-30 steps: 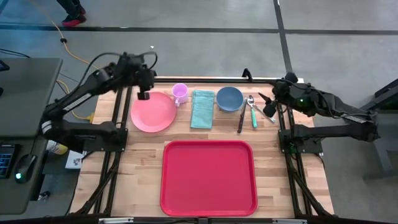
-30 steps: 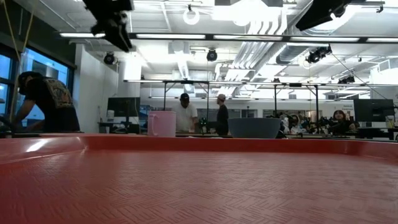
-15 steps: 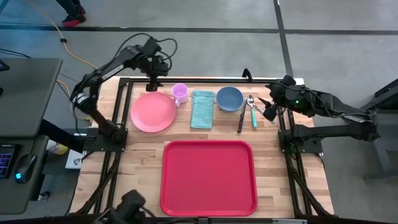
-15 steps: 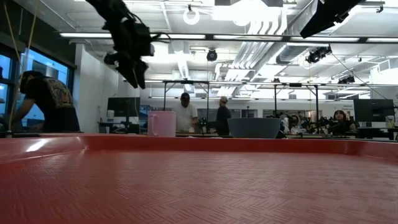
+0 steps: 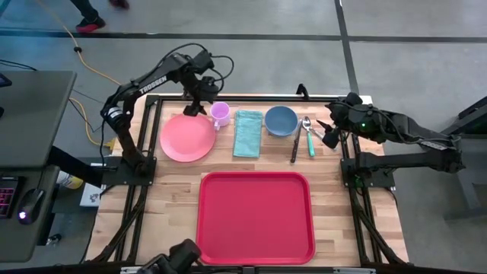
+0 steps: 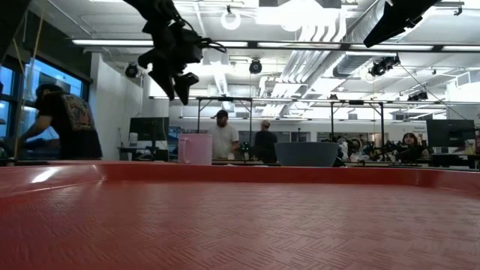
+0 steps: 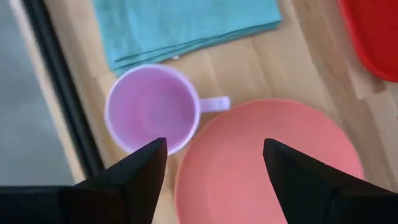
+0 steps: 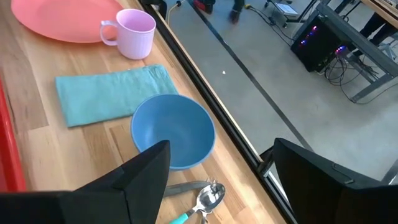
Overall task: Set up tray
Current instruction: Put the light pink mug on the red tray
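A: From above first. Where is the tray [image 5: 256, 217]?

B: At the near edge of the table [image 5: 175, 194], midway between the arms, long axis running left to right, parallel to the row of dishes at the far edge. Nothing on it yet.

A: And the left gripper [image 5: 199, 106]?

B: Over the far rim of the pink plate [image 5: 187, 138], just beside the pink cup [image 5: 221, 114]. Well apart from the tray, which lies toward the near side and a little to the right of it. Right gripper [image 5: 329, 134] waiting inside the table's right edge, beside the cutlery [image 5: 306, 135] and near the blue bowl [image 5: 281, 120].

A: Level with the table top?

B: Red tray floor [image 6: 240, 225] filling the foreground, cup [image 6: 195, 148] and bowl [image 6: 307, 154] peeking over its far rim. Left gripper [image 6: 180, 81] hanging high above, clear of everything.

A: Left wrist?

B: Looking straight down. Fingers [image 7: 134, 177] apart, nothing between them. Cup [image 7: 152, 106] under one finger, plate [image 7: 267, 162] under the other, teal cloth [image 7: 186, 25] beyond, a corner of the tray [image 7: 373, 37] at the edge.

A: Right wrist?

B: Fingers [image 8: 140, 171] spread wide too, holding nothing, cutlery nearest.

A: So, nearer arm?

B: Probably left for plate and cup, right for bowl and cutlery, each carried toward the near edge
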